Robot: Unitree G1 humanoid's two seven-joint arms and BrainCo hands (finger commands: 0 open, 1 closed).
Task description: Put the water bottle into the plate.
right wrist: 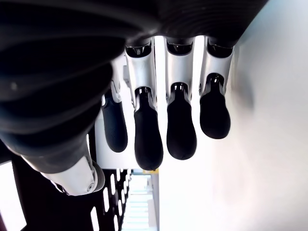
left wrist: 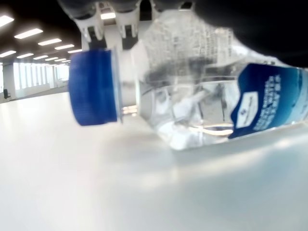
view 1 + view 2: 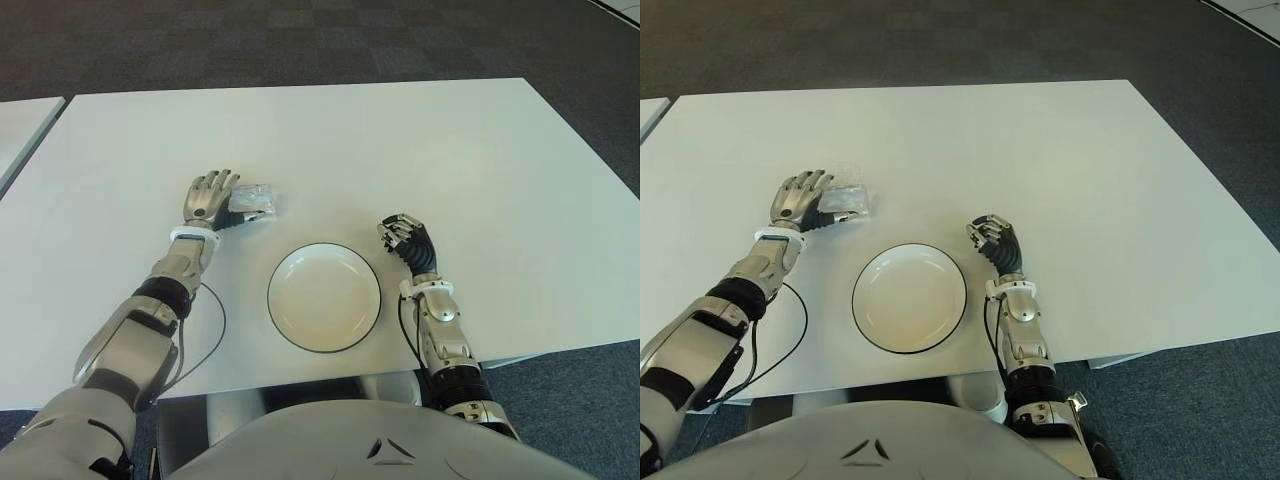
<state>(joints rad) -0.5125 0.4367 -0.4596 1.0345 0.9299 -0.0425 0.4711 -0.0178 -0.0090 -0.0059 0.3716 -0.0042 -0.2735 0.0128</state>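
Left wrist view: water bottle [image 2: 192, 91] sideways

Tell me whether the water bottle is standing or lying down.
Lying down. The water bottle rests on its side on the table, blue cap sideways, beside the left hand and outside the plate.

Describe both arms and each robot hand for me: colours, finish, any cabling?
Each robot hand, left and right, has silver metal knuckles and black rubbery fingers. Forearms are silver-grey with black joint bands and white wrist cuffs. A thin black cable loops beside the left forearm.
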